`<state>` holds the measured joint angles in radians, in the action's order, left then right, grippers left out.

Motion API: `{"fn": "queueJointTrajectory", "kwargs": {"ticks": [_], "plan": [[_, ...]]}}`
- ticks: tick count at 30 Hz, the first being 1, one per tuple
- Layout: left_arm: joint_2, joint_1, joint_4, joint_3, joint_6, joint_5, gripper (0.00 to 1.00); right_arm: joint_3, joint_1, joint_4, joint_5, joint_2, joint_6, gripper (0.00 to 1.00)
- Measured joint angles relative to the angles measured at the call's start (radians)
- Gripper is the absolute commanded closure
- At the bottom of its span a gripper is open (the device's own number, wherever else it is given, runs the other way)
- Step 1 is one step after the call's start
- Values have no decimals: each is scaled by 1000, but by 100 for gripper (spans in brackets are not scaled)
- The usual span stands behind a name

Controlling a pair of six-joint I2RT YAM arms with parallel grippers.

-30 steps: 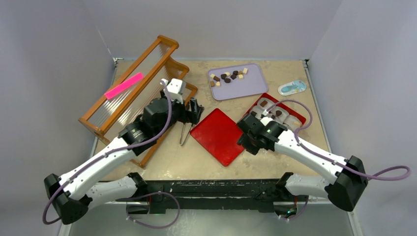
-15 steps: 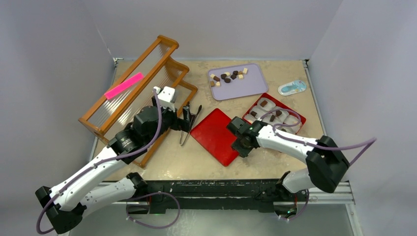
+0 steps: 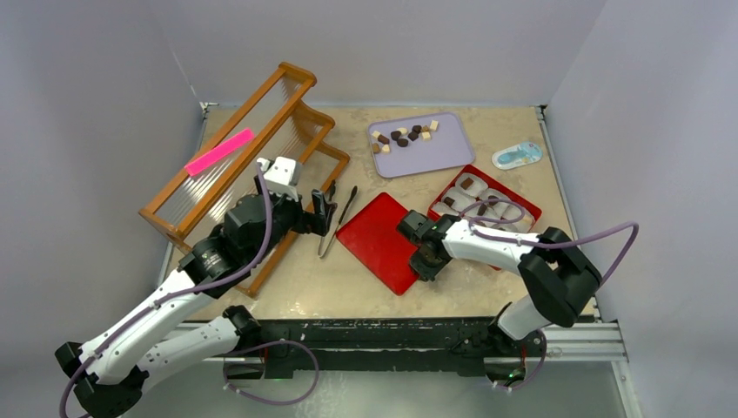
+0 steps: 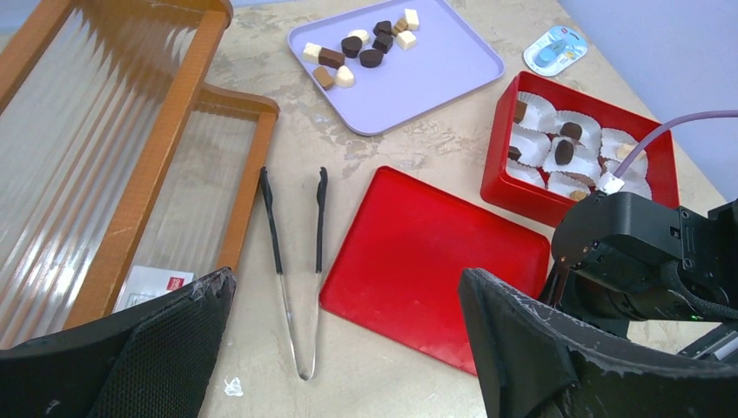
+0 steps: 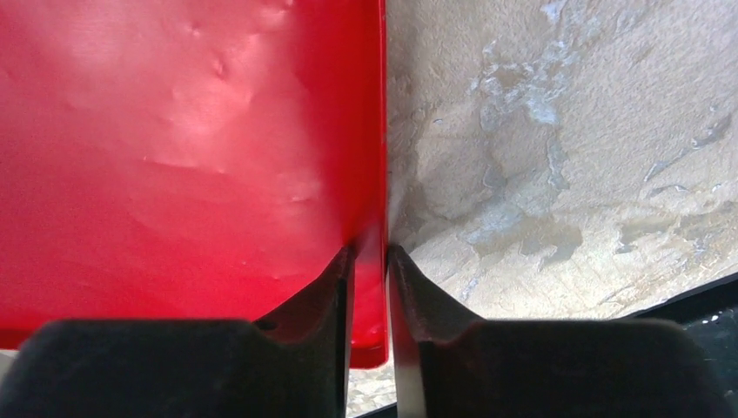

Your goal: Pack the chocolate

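Several chocolates (image 4: 372, 57) sit on the lilac tray (image 4: 435, 78), few in the red box (image 4: 522, 196); left jaws gape, right jaws pinch the red lid (image 4: 426, 252).

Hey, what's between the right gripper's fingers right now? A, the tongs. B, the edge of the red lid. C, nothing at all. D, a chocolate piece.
B: the right wrist view shows the right gripper pinching the rim of the red lid, while the tongs lie untouched on the table.
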<state>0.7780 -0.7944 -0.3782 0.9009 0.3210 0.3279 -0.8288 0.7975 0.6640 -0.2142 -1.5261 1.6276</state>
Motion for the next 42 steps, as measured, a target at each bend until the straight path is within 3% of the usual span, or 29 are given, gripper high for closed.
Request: {"fn": "queueJointTrajectory", "kwargs": {"ticks": [5,11,18,21,24,30,34,42], "plan": [[-4,0,-7,0,0,5,5,-2,0,17,-3,-3,3,100],[-2,0,-8,0,1,9,12,-2,0,93,-57,52,-1,100],[72,0,-31,34,36,20,19,18,0,162,-122,332,-36,100],[128,0,-33,53,3,-45,23,42,0,168,-137,451,-78,100],[155,0,-21,54,-101,-192,33,48,0,178,-140,544,-104,100],[123,-2,175,-69,-475,-623,40,49,0,183,-123,673,-122,100],[116,-27,277,-176,-715,-840,37,49,0,185,-89,697,-122,100],[188,-119,264,-174,-1114,-922,35,49,0,177,-32,734,-121,100]]}}
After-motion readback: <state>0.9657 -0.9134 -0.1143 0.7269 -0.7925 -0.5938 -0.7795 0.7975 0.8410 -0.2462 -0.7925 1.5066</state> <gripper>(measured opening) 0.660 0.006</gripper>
